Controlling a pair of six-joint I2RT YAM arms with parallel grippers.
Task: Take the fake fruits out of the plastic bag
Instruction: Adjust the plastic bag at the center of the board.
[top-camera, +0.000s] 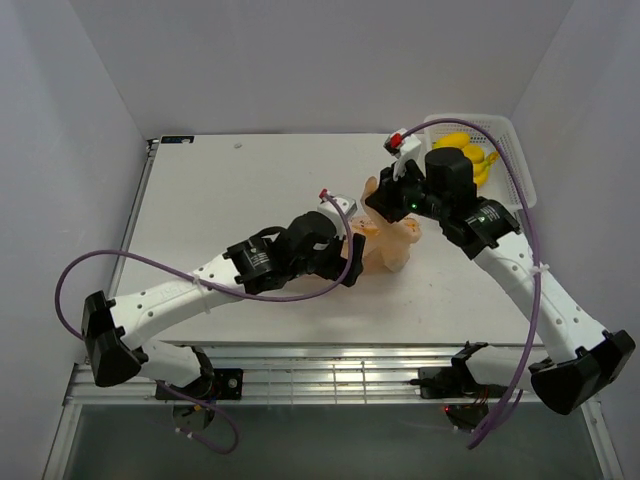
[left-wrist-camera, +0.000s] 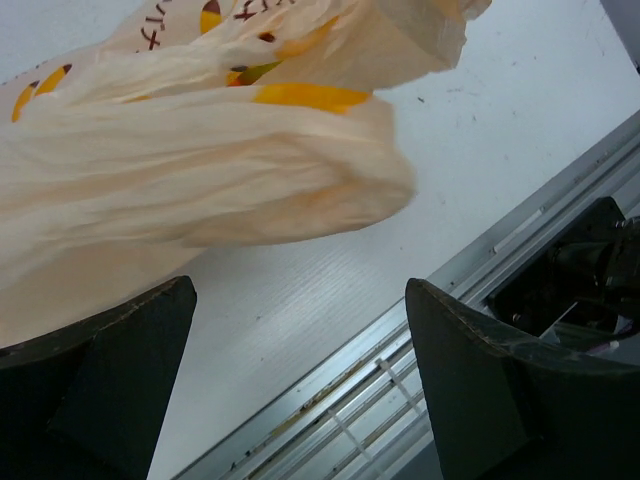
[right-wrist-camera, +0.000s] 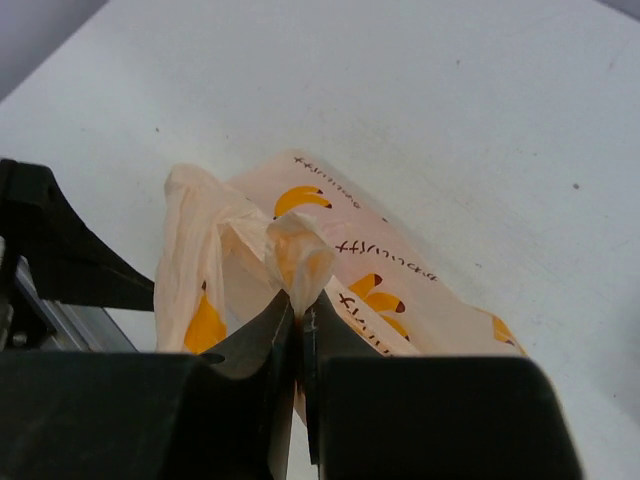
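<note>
Overhead view. The plastic bag (top-camera: 388, 245) hangs above the table (top-camera: 230, 200) near its middle, between the two arms. The right gripper (top-camera: 382, 203) is at the bag's far upper end, where the plastic rises into a peak. The left gripper (top-camera: 345, 258) sits just beside the bag's near left side. A white basket (top-camera: 505, 128) with a yellow banana bunch (top-camera: 462, 150) stands at the far right corner, apart from the bag. No loose fruit on the table.

Left wrist view. The left gripper's jaws are spread wide with nothing between them. The bag is bunched just ahead of and above them, not touched as far as I can tell. Printed yellow bananas show on the plastic.

Right wrist view. The right gripper's jaws are closed, pinching a twisted fold of the bag, probably a handle or the rim. The rest of the bag hangs below, above the table.

Progress. The fake fruits cannot be made out in any view. I judge both are inside the bag, so no removal has been done yet. The grip on the bag is made; opening the mouth and taking out both fruits remain.

Writing. Small dark lettering runs beside the banana prints. It is too small and creased to read. No brand is legible.
</note>
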